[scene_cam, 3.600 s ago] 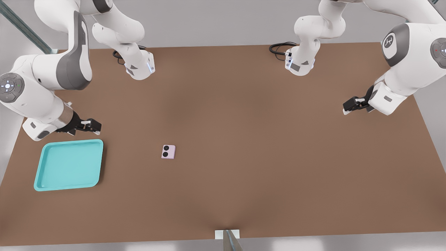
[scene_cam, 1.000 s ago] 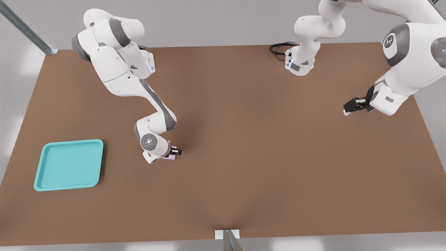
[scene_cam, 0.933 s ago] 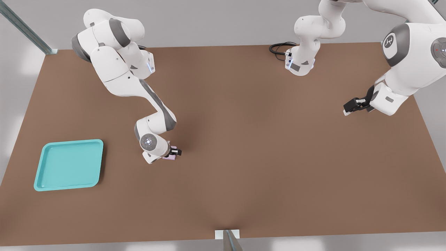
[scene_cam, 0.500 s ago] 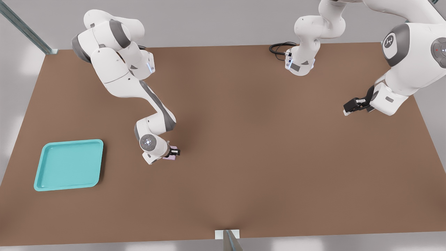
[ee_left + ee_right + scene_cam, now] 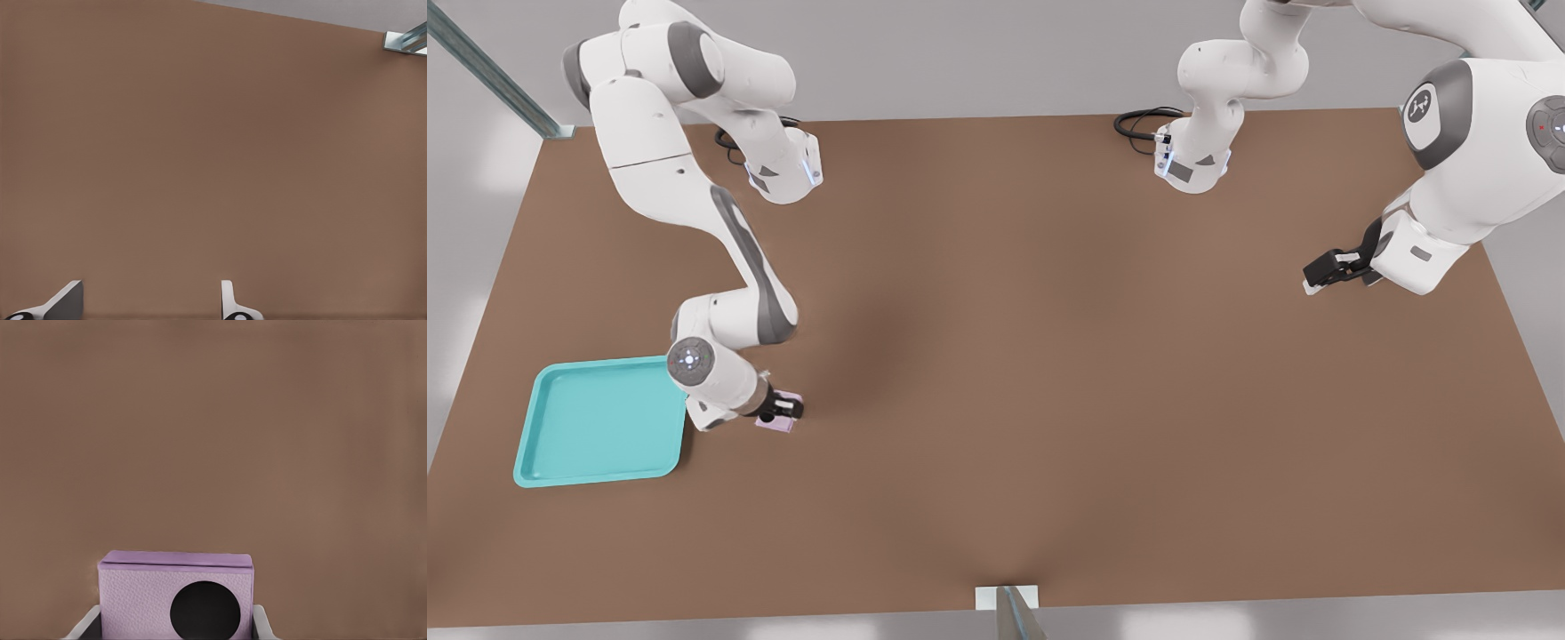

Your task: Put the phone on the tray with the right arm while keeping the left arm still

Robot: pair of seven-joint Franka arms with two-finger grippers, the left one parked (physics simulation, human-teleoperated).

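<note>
Gripping the phone [image 5: 775, 423], the gripper [image 5: 784, 410] of the right arm [image 5: 734, 284] sat just off the tray's [image 5: 601, 420] edge on the front view's right, its two pale fingers [image 5: 261, 623] pressed against opposite sides of the pink case. In the right wrist view the phone [image 5: 175, 595] stood between those fingers with one black round lens [image 5: 204, 611] facing the camera and its folded top edge showing as a thin lilac strip; nothing but brown tabletop lay beyond it. From the front view pink showed above and below the black gripper, the middle being covered by it. Whether the phone was clear of the table [image 5: 1103, 356] or brushing it could not be told from either view.

The phone was near the tray but not over it: the tray's nearest rim lay beside the arm's wrist, whose round joint cap [image 5: 690, 357] with small lights overlapped the tray's upper corner on the front view's right. The turquoise tray itself sat flat near the table's edge on the front view's left.

The right arm reached from its base [image 5: 784, 171] at the far side of the table, bending down through a grey-banded elbow towards the tray. A black cable [image 5: 734, 142] coiled beside that base.
</note>
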